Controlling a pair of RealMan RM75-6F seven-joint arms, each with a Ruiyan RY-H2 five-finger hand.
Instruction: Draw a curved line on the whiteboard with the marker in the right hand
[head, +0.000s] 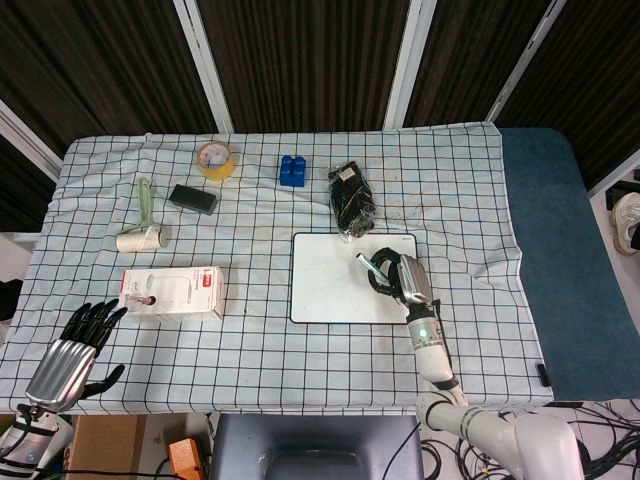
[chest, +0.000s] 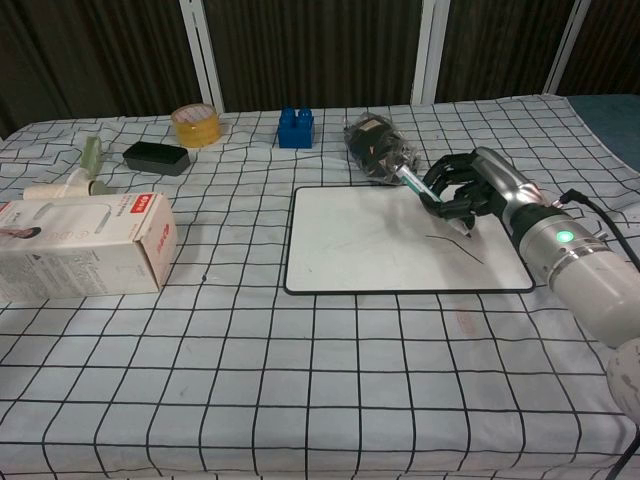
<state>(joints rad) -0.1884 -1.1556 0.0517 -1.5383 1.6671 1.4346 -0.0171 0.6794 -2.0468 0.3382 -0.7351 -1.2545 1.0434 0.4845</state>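
marker held over the right side of the whiteboard

the right hand (chest: 470, 190) has its dark fingers (chest: 447, 187) curled around the marker (chest: 418, 188), so it's a full grip rather than a pinch. the marker sits tilted in that grip: the pale teal back end sticks out up and to the left past the fingers, toward the black bundle (chest: 378, 146), and the tip points down toward the whiteboard (chest: 340, 240). can't tell for sure if the tip is actually touching the board or just above it.

the hand is over the right part of the board, with the silver forearm running back toward the near right corner of the tabletop (chest: 300, 380), green light showing on the wrist.

the chest view shows a thin dark line (chest: 455, 243) on the board just below the hand, bent like a shallow kink. in the head view that line is basically too faint to make out, but it shows the marker (head: 367, 268) and right hand (head: 400, 278) from above, inside the board's right half (head: 330, 290).

the head view is also the only one with the left hand (head: 78, 345): it's down at the near left corner, off the cloth edge, holding nothing, fingers spread a bit. its fingertips are close to the white box (head: 172, 292).
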